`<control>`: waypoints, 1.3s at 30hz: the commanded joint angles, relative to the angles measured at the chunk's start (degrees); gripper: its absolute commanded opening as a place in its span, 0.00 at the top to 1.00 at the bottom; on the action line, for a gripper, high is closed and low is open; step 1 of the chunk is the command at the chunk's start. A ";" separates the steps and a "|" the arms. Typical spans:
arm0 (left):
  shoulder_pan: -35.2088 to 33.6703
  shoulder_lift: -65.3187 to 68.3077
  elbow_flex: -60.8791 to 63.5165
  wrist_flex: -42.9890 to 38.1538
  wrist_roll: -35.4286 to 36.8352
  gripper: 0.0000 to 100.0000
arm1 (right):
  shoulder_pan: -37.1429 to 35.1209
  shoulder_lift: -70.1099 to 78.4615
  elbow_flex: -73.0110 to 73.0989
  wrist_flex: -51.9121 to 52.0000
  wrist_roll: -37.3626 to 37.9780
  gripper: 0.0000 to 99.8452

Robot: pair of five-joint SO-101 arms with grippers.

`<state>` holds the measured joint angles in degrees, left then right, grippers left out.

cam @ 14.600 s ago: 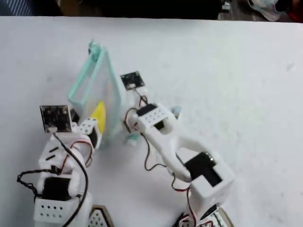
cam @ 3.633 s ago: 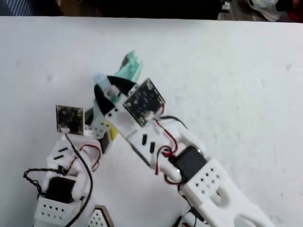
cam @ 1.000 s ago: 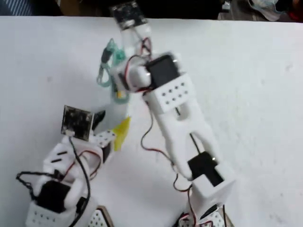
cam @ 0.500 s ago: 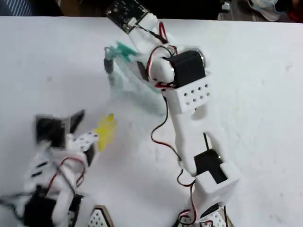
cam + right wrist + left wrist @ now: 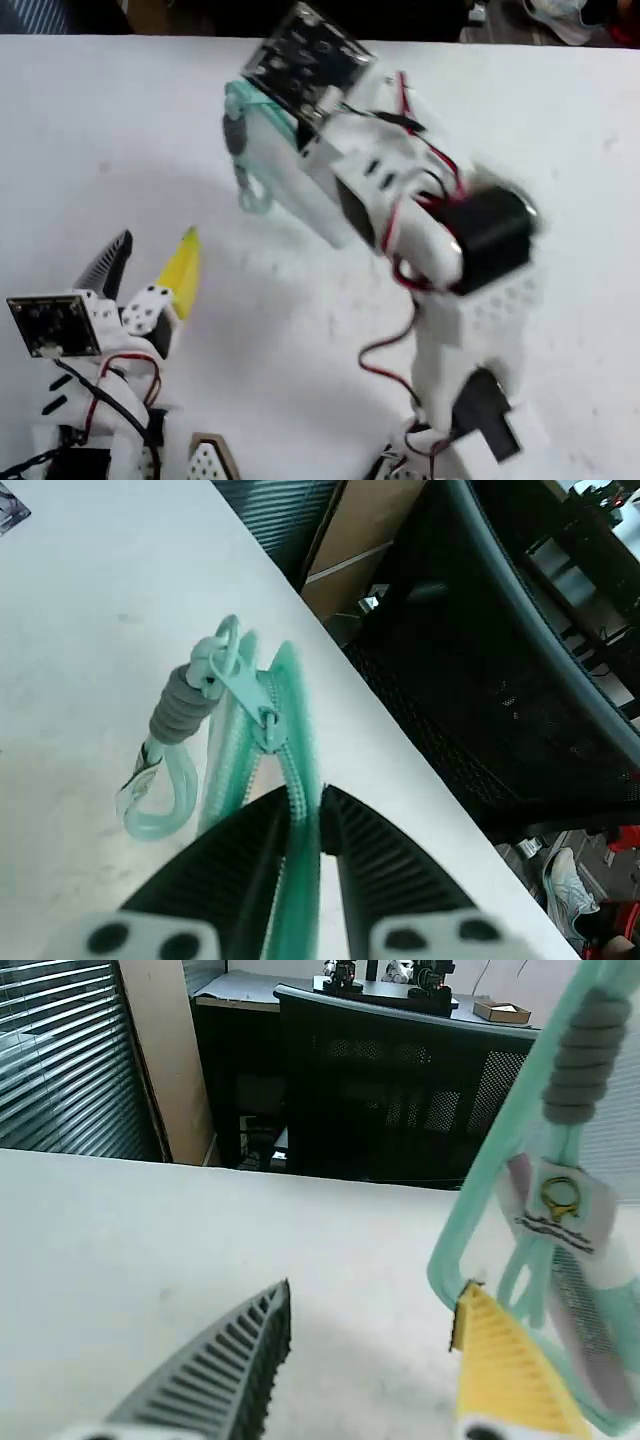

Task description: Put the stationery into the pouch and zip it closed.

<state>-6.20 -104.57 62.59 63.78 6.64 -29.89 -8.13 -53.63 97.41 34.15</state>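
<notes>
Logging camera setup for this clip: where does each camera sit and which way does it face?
High view: fixed above the table, looking down; shows both arms, left gripper open, right arm holding the pouch.
Left wrist view: on the left arm, facing along its grey and yellow fingers toward the pouch.
Right wrist view: on the right arm, facing past the right gripper, shut on the pouch.
Shared: all show the pouch.

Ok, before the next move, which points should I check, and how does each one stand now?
1. Grip: right gripper shut on the pouch at its zipper edge: ok.
2. Free arm: left gripper open, holding nothing: ok.
3. Clearance: pouch apart from left gripper: ok.
4. Zip fully shut: zipper slider shows, the rest is hidden: cannot tell.
5. All stationery inside: cannot tell.
</notes>
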 commanded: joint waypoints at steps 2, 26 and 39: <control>-0.22 0.13 -2.90 -0.70 0.79 0.72 | -0.57 -5.67 9.32 0.75 1.05 0.98; 1.63 0.13 -9.49 1.93 -14.86 0.72 | -0.57 -32.13 54.86 -11.47 14.15 0.98; 13.14 0.13 -9.93 3.96 -8.44 0.72 | -0.66 -39.34 69.19 -16.84 16.79 0.98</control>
<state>3.38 -104.57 60.66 62.81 -2.59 -30.24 -47.69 15.21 81.58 51.38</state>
